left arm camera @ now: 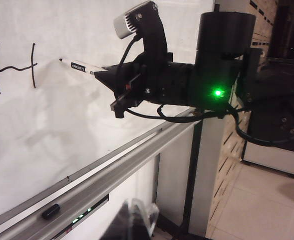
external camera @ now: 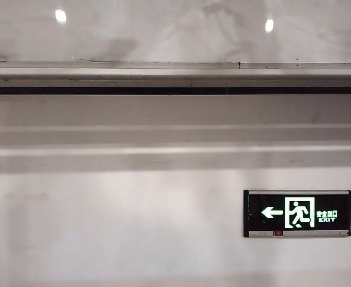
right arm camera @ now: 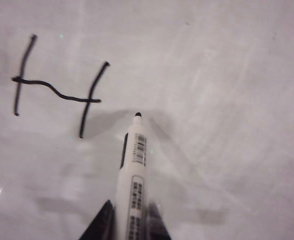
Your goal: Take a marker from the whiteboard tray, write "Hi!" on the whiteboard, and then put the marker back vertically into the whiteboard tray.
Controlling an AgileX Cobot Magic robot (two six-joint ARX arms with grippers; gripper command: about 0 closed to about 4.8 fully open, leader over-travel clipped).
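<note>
One letter is up so far: a wobbly black "H" (right arm camera: 56,87) sits on the big glossy white whiteboard (right arm camera: 227,100). The right gripper (right arm camera: 129,222) has its dark fingers (right arm camera: 101,222) pinching the slim white-barrelled marker (right arm camera: 134,175), cap off, black tip aimed at the board just beside the H's second stroke; can't tell if it's actually touching. From the left wrist view that same right arm reaches in from the side of the board. Below the H runs the long grey-silver metal whiteboard tray (left arm camera: 116,172), with a small black cap (left arm camera: 50,211) lying on it. The left gripper is shut, holding nothing.
</note>
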